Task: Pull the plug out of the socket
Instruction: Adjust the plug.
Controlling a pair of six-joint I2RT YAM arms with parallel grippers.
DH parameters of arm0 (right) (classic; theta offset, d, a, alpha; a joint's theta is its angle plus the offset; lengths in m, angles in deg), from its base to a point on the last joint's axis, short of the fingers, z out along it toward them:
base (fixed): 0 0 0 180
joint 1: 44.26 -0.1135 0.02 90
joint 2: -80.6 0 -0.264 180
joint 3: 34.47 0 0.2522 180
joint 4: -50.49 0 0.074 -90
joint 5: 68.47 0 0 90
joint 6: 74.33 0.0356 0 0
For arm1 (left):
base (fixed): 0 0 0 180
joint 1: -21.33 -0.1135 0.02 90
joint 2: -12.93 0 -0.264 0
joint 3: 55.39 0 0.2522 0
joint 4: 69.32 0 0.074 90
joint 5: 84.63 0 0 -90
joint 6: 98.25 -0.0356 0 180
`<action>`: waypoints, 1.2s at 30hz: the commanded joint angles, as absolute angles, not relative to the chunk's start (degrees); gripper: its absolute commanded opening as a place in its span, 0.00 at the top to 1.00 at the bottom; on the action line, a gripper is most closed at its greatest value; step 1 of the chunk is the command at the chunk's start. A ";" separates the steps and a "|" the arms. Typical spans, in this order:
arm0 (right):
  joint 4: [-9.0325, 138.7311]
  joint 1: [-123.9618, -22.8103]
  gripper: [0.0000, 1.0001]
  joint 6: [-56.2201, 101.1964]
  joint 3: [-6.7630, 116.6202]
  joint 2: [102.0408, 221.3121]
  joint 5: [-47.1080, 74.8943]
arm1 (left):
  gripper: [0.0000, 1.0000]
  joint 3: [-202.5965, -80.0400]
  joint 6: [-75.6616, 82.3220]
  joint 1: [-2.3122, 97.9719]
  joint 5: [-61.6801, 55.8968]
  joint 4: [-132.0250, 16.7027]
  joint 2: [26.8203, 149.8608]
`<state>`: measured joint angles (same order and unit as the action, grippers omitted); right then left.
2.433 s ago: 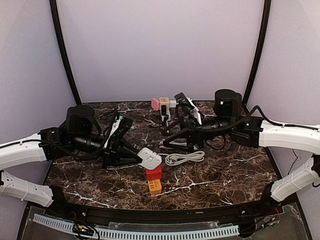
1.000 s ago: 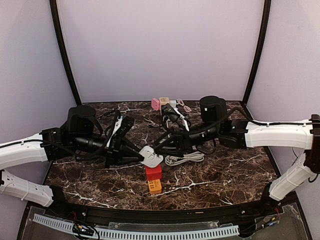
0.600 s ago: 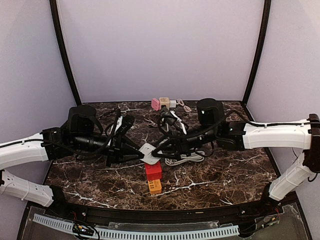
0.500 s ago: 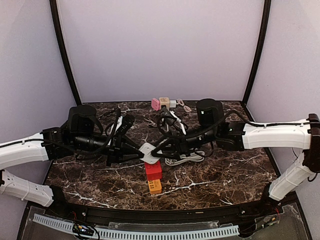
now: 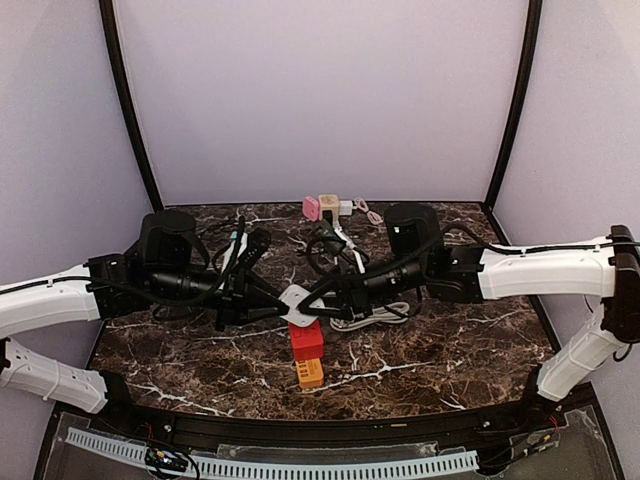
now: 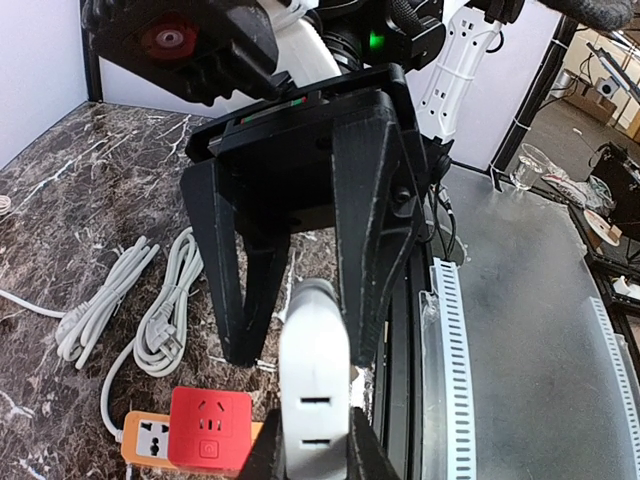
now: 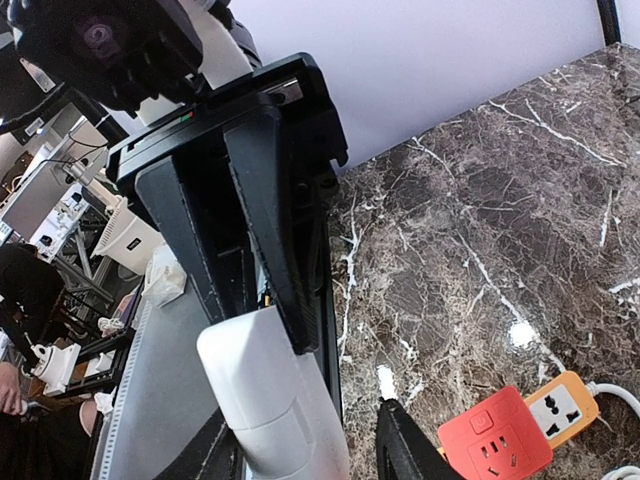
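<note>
Bracing the white socket (image 6: 315,400) with left fingers (image 6: 366,462) pinched on it. Straddling its plug (image 7: 270,400) with half-spread right fingers (image 7: 405,450), likely for pulling.

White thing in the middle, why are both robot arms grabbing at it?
The left gripper is shut on a white socket block and holds it up in the air above the red socket cube and the orange socket on the table. The right gripper is at the block's other end, one finger on each side, with a gap showing, so it is not clamped yet. Nothing has been pulled apart so far.
</note>
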<state>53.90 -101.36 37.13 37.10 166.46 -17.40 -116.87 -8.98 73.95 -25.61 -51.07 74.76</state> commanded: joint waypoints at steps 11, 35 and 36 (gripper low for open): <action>56.89 -101.56 0.64 35.52 38.82 169.33 -12.91 | 0.99 -117.40 -8.59 74.09 -29.43 -54.05 74.25; 54.35 -101.11 0.47 35.88 38.25 169.06 -24.77 | 0.99 -117.25 -8.58 73.27 -30.14 -52.41 73.94; 53.94 -101.12 0.47 36.06 38.07 168.64 -25.34 | 0.99 -117.24 -8.57 73.27 -30.23 -52.44 73.98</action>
<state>55.46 -101.51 35.73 39.41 170.57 -21.56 -116.87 -8.02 72.99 -27.23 -50.69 75.67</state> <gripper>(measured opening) 0.508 0.143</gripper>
